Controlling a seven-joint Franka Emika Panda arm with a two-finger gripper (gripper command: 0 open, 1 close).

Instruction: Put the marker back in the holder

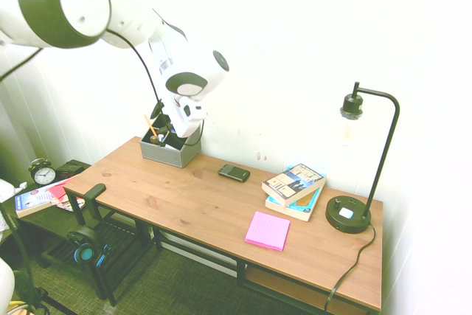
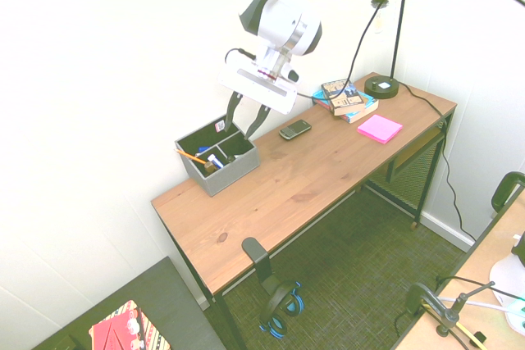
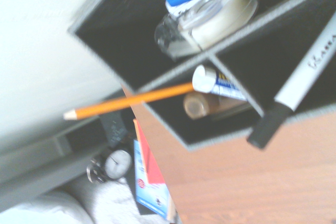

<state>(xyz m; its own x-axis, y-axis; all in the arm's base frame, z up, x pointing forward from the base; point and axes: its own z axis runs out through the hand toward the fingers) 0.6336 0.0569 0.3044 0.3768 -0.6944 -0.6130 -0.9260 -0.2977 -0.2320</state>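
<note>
Just beneath the jaws (image 2: pixel 247 118), which hang parted and empty, sits the small grey open-topped compartment holder (image 2: pixel 232 171) at the back of the wooden worktop (image 2: pixel 328 170). Its slim white-barrelled marker with a black cap (image 3: pixel 296 90) leans in one compartment, cap poking over the rim. That tilt suggests it was let go from above. An orange pencil (image 3: pixel 131 102) slants out of the neighbouring compartment.
</note>
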